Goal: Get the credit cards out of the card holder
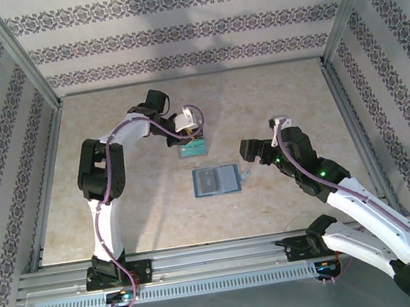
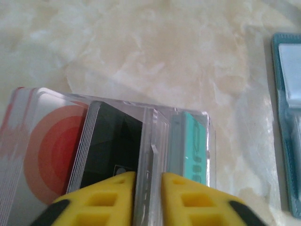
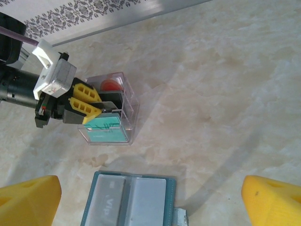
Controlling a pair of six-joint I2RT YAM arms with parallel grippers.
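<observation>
- A small, flat, slate-blue soft card holder (image 1: pixel 216 180) is laid open near the middle of the marbled beige table (image 1: pixel 136 209), with both squarish panels facing up.
- In the right wrist view, pale grey pocket faces are seen on both panels. Faint lettering is seen on the left one, which is possibly a card lodged inside, though this cannot be made out for certain.
- A small clear plastic box (image 1: pixel 193 148) is placed on the table just beyond the card holder, near it but apart from it.
- Three stacks of plastic credit cards (image 3: pixel 109 128) are kept in that box, outside the card holder and separated by clear dividers. These are red-and-white cards (image 2: pixel 47 155), dark cards (image 2: pixel 113 141) and teal-green cards (image 2: pixel 193 146).
- The left gripper (image 2: pixel 148 188) is brought down at the box. Its yellow fingertips (image 2: pixel 117 197) are drawn close together with only a thin gap between them, and a clear divider is seen in that gap, between the dark cards and the teal-green cards.
- Whether that divider is pinched or merely straddled cannot be told.
- The right gripper (image 3: pixel 150 197) is held well above the table, just to the right of the card holder. Its yellow fingertips (image 3: pixel 28 200) are spread wide apart and nothing is grasped between them.
</observation>
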